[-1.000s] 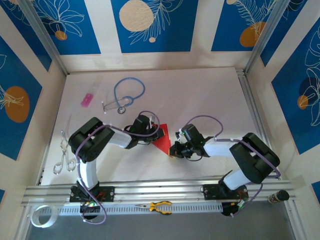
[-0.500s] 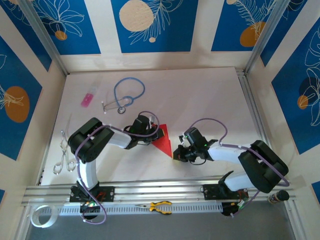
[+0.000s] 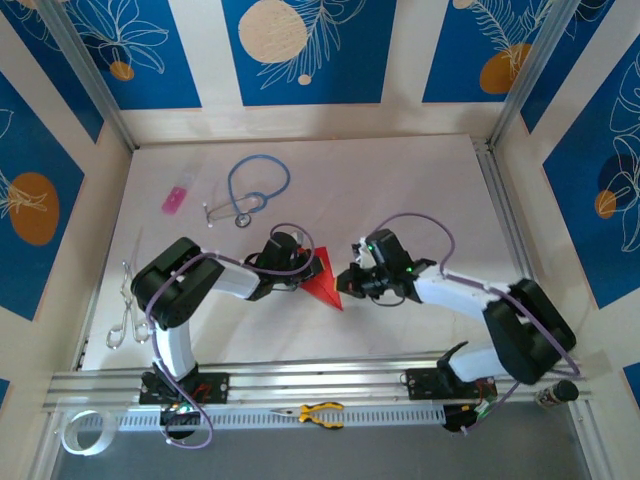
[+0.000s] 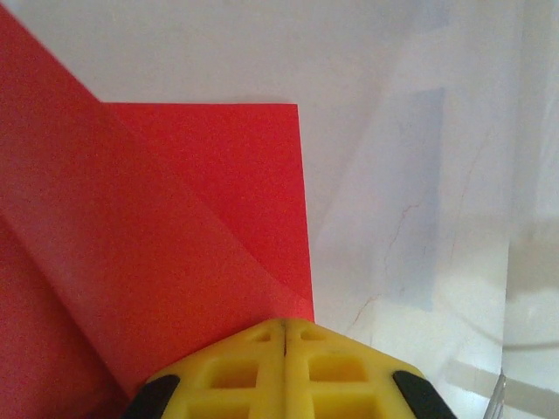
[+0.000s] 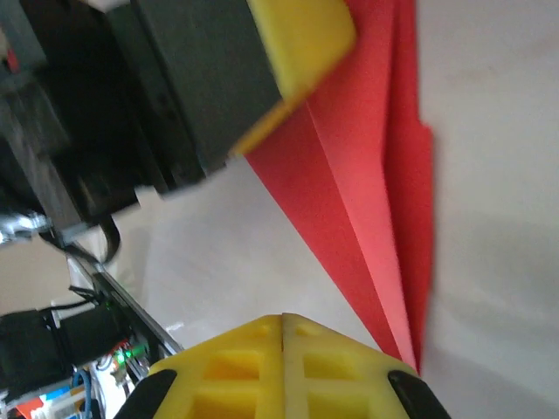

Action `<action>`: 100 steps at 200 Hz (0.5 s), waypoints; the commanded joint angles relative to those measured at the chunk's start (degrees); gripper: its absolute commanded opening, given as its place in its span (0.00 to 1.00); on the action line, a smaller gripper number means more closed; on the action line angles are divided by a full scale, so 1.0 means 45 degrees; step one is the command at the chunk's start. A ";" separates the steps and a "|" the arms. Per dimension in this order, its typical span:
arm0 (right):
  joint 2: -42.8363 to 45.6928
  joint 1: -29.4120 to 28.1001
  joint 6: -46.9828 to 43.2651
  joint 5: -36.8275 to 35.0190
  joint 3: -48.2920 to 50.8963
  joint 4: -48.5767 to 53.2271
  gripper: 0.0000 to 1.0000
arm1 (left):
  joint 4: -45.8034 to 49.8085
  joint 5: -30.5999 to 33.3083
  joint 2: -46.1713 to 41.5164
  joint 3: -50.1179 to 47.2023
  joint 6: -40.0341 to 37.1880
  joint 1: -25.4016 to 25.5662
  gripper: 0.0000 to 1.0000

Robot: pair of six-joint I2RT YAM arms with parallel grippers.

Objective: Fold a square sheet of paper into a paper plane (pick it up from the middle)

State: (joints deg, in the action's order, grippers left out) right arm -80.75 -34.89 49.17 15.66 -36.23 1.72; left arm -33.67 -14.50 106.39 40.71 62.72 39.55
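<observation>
The counter (image 3: 400, 190) I work on is plain white, with soft shadows and a pale sheen where the light falls. 3 walls close it in: the back wall (image 3: 405, 60), the left wall (image 3: 95, 190) and the right wall (image 3: 530, 170). Each is cream and set with blue panels (image 3: 350, 60), which carry white leaf outlines and cream or orange discs (image 3: 32, 207). 2 aluminium posts (image 3: 85, 75) rise at the back corners. An aluminium rail (image 3: 330, 380) runs along the near edge, with a grey strip (image 3: 400, 452) below it.
</observation>
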 commanded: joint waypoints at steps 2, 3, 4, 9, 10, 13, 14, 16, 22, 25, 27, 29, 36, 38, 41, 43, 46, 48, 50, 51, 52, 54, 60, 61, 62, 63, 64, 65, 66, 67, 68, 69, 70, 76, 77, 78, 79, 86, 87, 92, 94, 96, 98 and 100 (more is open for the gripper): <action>-0.1422 -0.0116 0.0299 0.0280 -0.0872 -0.0316 0.01 | 0.1249 0.0688 0.0158 -0.0471 0.0077 -0.0023 0.02; -0.1475 -0.0126 0.0302 0.0265 -0.0893 -0.0319 0.01 | 0.1241 0.0676 0.0163 -0.0472 0.0082 -0.0021 0.02; -0.1541 -0.0131 0.0313 0.0268 -0.0913 -0.0340 0.01 | 0.1237 0.0670 0.0165 -0.0472 0.0084 -0.0020 0.02; -0.1796 -0.0151 0.0328 0.0289 -0.1030 -0.0429 0.01 | 0.1158 0.0636 0.0178 -0.0472 0.0113 -0.0026 0.02; -0.1828 -0.0163 0.0336 0.0289 -0.1060 -0.0444 0.01 | 0.1156 0.0630 0.0192 -0.0472 0.0119 -0.0032 0.02; -0.1954 -0.0193 0.0357 0.0307 -0.1113 -0.0516 0.01 | 0.1132 0.0616 0.0204 -0.0472 0.0129 -0.0026 0.02; -0.1985 -0.0194 0.0360 0.0298 -0.1141 -0.0546 0.01 | 0.1134 0.0611 0.0205 -0.0472 0.0127 -0.0023 0.02; -0.2053 -0.0209 0.0372 0.0267 -0.1171 -0.0579 0.01 | 0.1110 0.0607 0.0210 -0.0472 0.0135 -0.0030 0.02; -0.2255 -0.0260 0.0433 0.0149 -0.1268 -0.0615 0.01 | 0.1086 0.0606 0.0222 -0.0472 0.0163 -0.0015 0.02; -0.2327 -0.0271 0.0455 0.0059 -0.1320 -0.0618 0.01 | 0.1087 0.0608 0.0225 -0.0472 0.0157 -0.0012 0.02; -0.2402 -0.0273 0.0474 0.0032 -0.1353 -0.0621 0.01 | 0.1084 0.0606 0.0225 -0.0472 0.0162 -0.0017 0.02; -0.2455 -0.0283 0.0474 0.0020 -0.1385 -0.0627 0.01 | 0.1078 0.0606 0.0211 -0.0472 0.0164 -0.0019 0.02; -0.2648 -0.0311 0.0480 0.0014 -0.1504 -0.0660 0.01 | 0.1086 0.0586 0.0201 -0.0472 0.0164 -0.0022 0.02; -0.2697 -0.0326 0.0480 0.0006 -0.1540 -0.0661 0.01 | 0.1088 0.0586 0.0214 -0.0472 0.0164 -0.0015 0.02; -0.2775 -0.0333 0.0453 -0.0002 -0.1571 -0.0651 0.01 | 0.1078 0.0581 0.0209 -0.0472 0.0164 -0.0004 0.02; -0.2821 -0.0352 0.0459 -0.0013 -0.1591 -0.0624 0.01 | 0.1081 0.0585 0.0207 -0.0472 0.0140 -0.0016 0.02; -0.2881 -0.0356 0.0478 -0.0039 -0.1646 -0.0602 0.01 | 0.1077 0.0571 0.0216 -0.0462 0.0144 -0.0004 0.02; -0.2916 -0.0362 0.0480 -0.0056 -0.1678 -0.0607 0.01 | 0.1081 0.0568 0.0213 -0.0470 0.0144 -0.0006 0.02; -0.2954 -0.0373 0.0480 -0.0075 -0.1696 -0.0609 0.01 | 0.1077 0.0567 0.0203 -0.0472 0.0135 -0.0011 0.02; -0.2964 -0.0382 0.0480 -0.0088 -0.1705 -0.0602 0.01 | 0.1077 0.0567 0.0204 -0.0472 0.0140 -0.0015 0.02; -0.2978 -0.0376 0.0470 -0.0095 -0.1700 -0.0609 0.01 | 0.1076 0.0557 0.0205 -0.0472 0.0142 -0.0008 0.02; -0.3009 -0.0387 0.0478 -0.0104 -0.1711 -0.0614 0.01 | 0.1062 0.0549 0.0186 -0.0472 0.0139 -0.0026 0.02; -0.3091 -0.0388 0.0480 -0.0178 -0.1725 -0.0616 0.01 | 0.1075 0.0547 0.0186 -0.0472 0.0142 -0.0019 0.02; -0.3101 -0.0389 0.0480 -0.0198 -0.1730 -0.0616 0.01 | 0.1066 0.0547 0.0176 -0.0472 0.0143 -0.0019 0.02; -0.3115 -0.0390 0.0480 -0.0208 -0.1732 -0.0606 0.01 | 0.1071 0.0537 0.0181 -0.0472 0.0144 -0.0010 0.02; -0.3132 -0.0390 0.0480 -0.0233 -0.1743 -0.0601 0.01 | 0.1064 0.0542 0.0184 -0.0472 0.0134 -0.0014 0.02; -0.3141 -0.0390 0.0480 -0.0235 -0.1749 -0.0589 0.01 | 0.1070 0.0544 0.0185 -0.0472 0.0130 -0.0017 0.02; -0.3155 -0.0390 0.0480 -0.0256 -0.1751 -0.0573 0.01 | 0.1073 0.0546 0.0186 -0.0472 0.0127 -0.0018 0.02; -0.3171 -0.0390 0.0480 -0.0276 -0.1753 -0.0575 0.01 | 0.1065 0.0546 0.0186 -0.0472 0.0126 -0.0019 0.02; -0.3190 -0.0390 0.0480 -0.0296 -0.1753 -0.0556 0.01 | 0.1061 0.0537 0.0186 -0.0472 0.0116 -0.0019 0.02; -0.3199 -0.0390 0.0470 -0.0306 -0.1773 -0.0537 0.01 | 0.1068 0.0532 0.0186 -0.0472 0.0120 -0.0009 0.02; -0.3213 -0.0390 0.0466 -0.0331 -0.1783 -0.0518 0.01 | 0.1062 0.0530 0.0186 -0.0472 0.0113 -0.0005 0.02; -0.3230 -0.0390 0.0463 -0.0343 -0.1778 -0.0498 0.01 | 0.1060 0.0538 0.0186 -0.0472 0.0109 -0.0012 0.02; -0.3328 -0.0376 0.0424 -0.0435 -0.1831 -0.0393 0.01 | 0.1066 0.0528 0.0166 -0.0472 0.0106 -0.0009 0.02; -0.3346 -0.0373 0.0403 -0.0444 -0.1831 -0.0358 0.01 | 0.1071 0.0528 0.0167 -0.0472 0.0106 -0.0014 0.02; -0.3365 -0.0372 0.0393 -0.0458 -0.1832 -0.0321 0.00 | 0.1064 0.0518 0.0167 -0.0472 0.0115 -0.0017 0.02; -0.3384 -0.0371 0.0378 -0.0494 -0.1842 -0.0292 0.01 | 0.1060 0.0523 0.0167 -0.0472 0.0110 -0.0014 0.02; -0.3469 -0.0380 0.0289 -0.0689 -0.1872 -0.0034 0.01 | 0.1061 0.0527 0.0162 -0.0472 0.0096 -0.0016 0.02; -0.3485 -0.0385 0.0287 -0.0727 -0.1872 -0.0012 0.01 | 0.1069 0.0527 0.0155 -0.0472 0.0091 -0.0018 0.02; -0.3563 -0.0389 0.0248 -0.0843 -0.1850 0.0120 0.00 | 0.1075 0.0513 0.0138 -0.0453 0.0087 -0.0007 0.02; -0.3594 -0.0375 0.0232 -0.0868 -0.1837 0.0149 0.00 | 0.1076 0.0499 0.0135 -0.0453 0.0076 -0.0007 0.02; -0.3612 -0.0372 0.0203 -0.0893 -0.1809 0.0186 0.00 | 0.1081 0.0491 0.0129 -0.0453 0.0079 -0.0016 0.02; -0.3636 -0.0371 0.0186 -0.0910 -0.1787 0.0210 0.00 | 0.1077 0.0489 0.0128 -0.0453 0.0055 -0.0023 0.02; -0.3666 -0.0371 0.0172 -0.0919 -0.1762 0.0221 0.00 | 0.1076 0.0479 0.0113 -0.0453 0.0059 -0.0020 0.02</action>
State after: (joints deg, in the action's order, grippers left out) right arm -95.50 -36.42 50.68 13.82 -43.35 -0.45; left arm -33.91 -14.35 106.32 40.53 63.13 39.55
